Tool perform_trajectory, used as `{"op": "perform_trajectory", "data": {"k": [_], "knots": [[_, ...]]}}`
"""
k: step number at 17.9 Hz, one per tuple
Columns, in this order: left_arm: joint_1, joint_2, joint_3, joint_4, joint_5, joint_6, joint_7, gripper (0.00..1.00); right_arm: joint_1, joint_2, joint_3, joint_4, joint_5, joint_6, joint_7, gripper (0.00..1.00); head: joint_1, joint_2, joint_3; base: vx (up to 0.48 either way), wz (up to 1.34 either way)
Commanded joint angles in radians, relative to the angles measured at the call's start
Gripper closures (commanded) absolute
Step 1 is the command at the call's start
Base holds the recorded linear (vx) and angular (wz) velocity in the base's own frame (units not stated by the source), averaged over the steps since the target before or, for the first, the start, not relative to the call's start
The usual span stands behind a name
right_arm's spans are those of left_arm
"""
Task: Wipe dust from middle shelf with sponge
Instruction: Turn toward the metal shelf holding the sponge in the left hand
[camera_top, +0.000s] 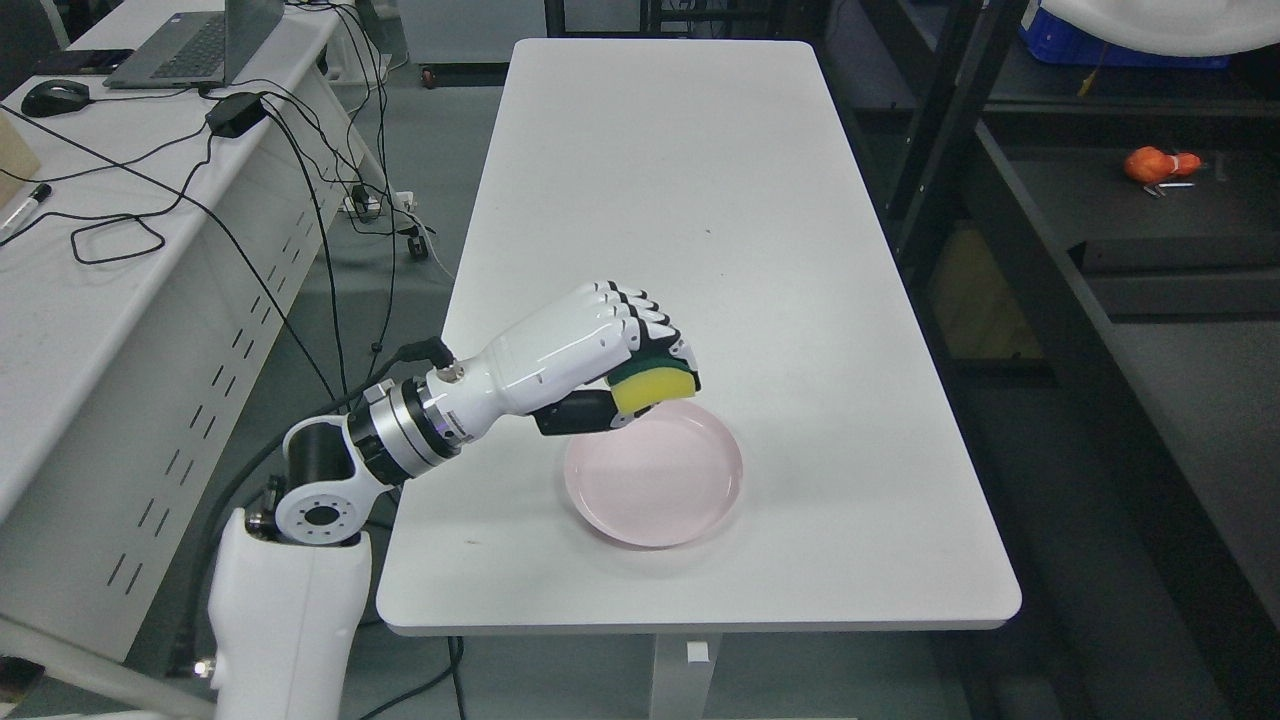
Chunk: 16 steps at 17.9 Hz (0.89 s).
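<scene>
Far to my left stands a long white desk (90, 290) carrying a laptop (195, 45), a black mouse (55, 97), a black power adapter (236, 113) and a marker (27, 205), with black cables (300, 180) looping over its edge and down toward the floor. My left arm rises from the lower left corner, its white forearm leading through a silver wrist joint out over the near part of the white table (690, 200) in front of me. My left hand (620, 350) has its fingers (640, 315) curled down over the top of the sponge (652, 385) and the thumb tucked underneath, so the sponge is pinched between them. The sponge shows a yellow body with a dark green scrubbing layer on top, pressed against my fingers. It hangs over the upper rim of a shallow pink plate (655, 490) that sits on the table close to the near edge; I cannot tell whether the sponge touches the rim. To the right of the table stands a dark metal shelving rack (1050, 270), and on one of its levels, well apart from my hand, lies a small orange object (1158, 163). A blue crate (1110, 40) shows at the top right.
</scene>
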<state>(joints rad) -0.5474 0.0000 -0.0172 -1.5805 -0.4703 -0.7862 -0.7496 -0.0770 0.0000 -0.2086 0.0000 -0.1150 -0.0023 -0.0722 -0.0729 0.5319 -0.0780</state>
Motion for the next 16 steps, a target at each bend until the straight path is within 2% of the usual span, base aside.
{"op": "perform_trajectory", "data": {"k": [1,11,16], "knots": [[-0.006,0.017,-0.040,-0.006,0.027,0.001,0.006,1.00,0.000,-0.017,0.000,-0.017,0.000,0.073,0.000,0.00,0.0000,0.000,0.000,-0.175,-0.17],[-0.002,0.017,-0.067,0.007,0.067,0.001,0.009,0.99,0.000,-0.017,0.000,-0.017,0.000,0.073,0.000,0.00,0.0000,0.000,0.000,-0.235,-0.52],[-0.057,0.017,-0.096,0.007,0.099,0.001,0.013,0.99,0.000,-0.017,0.000,-0.017,0.000,0.073,0.000,0.00,0.0000,0.000,0.000,-0.332,-0.63]]}}
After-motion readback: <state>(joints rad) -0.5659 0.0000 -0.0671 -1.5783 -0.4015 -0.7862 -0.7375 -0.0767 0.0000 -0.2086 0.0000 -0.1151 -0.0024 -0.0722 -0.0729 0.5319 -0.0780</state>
